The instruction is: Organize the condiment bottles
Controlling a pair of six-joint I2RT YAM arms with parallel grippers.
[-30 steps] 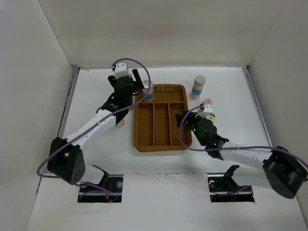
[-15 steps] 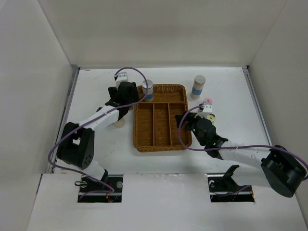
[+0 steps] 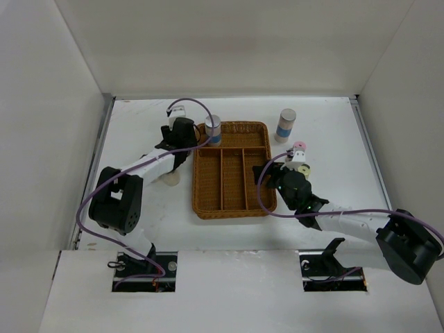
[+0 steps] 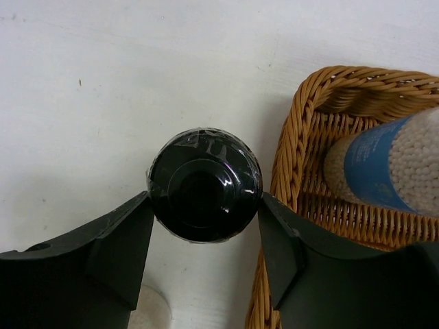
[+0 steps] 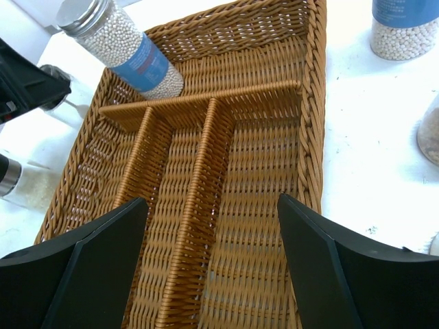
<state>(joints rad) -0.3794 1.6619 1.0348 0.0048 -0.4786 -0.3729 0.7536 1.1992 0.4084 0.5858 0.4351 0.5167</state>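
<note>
My left gripper point(image 4: 205, 197) points down at the table just left of the wicker tray's back corner point(image 4: 295, 157). Its fingertips press both sides of the cap of a black-topped shaker point(image 4: 204, 185). In the top view the gripper point(image 3: 182, 132) hides that shaker. One grey-capped bottle with a blue band point(image 3: 213, 129) stands in the tray's back-left compartment point(image 5: 123, 48). The other grey-capped bottle point(image 3: 285, 125) and the pink-capped bottle point(image 3: 299, 148) stand on the table right of the tray. My right gripper point(image 5: 212, 202) is open and empty above the tray's right compartments.
The brown wicker divided tray point(image 3: 232, 209) lies mid-table, its long compartments bare. A pale bottle point(image 3: 169, 177) stands beside the left arm, and a silver-topped shaker point(image 5: 7, 175) is left of the tray. White walls enclose the table.
My left gripper has left the grey-capped bottle standing in the tray and come down around the black-topped shaker. The right arm has barely moved.
</note>
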